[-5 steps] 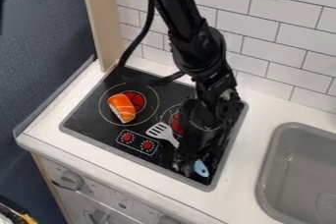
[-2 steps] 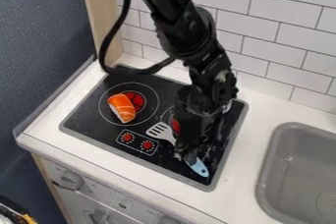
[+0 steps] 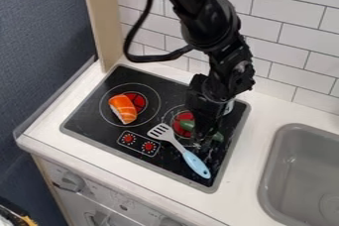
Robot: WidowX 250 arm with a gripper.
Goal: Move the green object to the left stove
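One black gripper (image 3: 204, 137) hung at the end of a black robot arm (image 3: 208, 24), low over the right side of the cooktop (image 3: 124, 78). Whether it was open or closed could not be told, nor whether it had hold of anything. The green object (image 3: 187, 125) lay right at the gripper, a piece of it showing on either side, its left end over the red centre of the right burner (image 3: 179, 117). Its middle was hidden, so contact was uncertain.

Just beside these, toward the front, a slotted spatula (image 3: 195, 163) with a light blue handle lay slantwise. Farther left, an orange-and-white piece of toy sushi (image 3: 123, 109) partly covered the left burner (image 3: 140, 102), the likely goal. Two red control knobs (image 3: 138, 144) were drawn in front of the burners. A grey sink (image 3: 281, 136) was set into the white counter (image 3: 242, 197) on the right.

The task looked to be at its approach or grasp stage. The gripper had been brought to the object, but the move itself was not done: lifting it, carrying it across and setting it down on the left burner all remained, as did securing it if it was not yet held.
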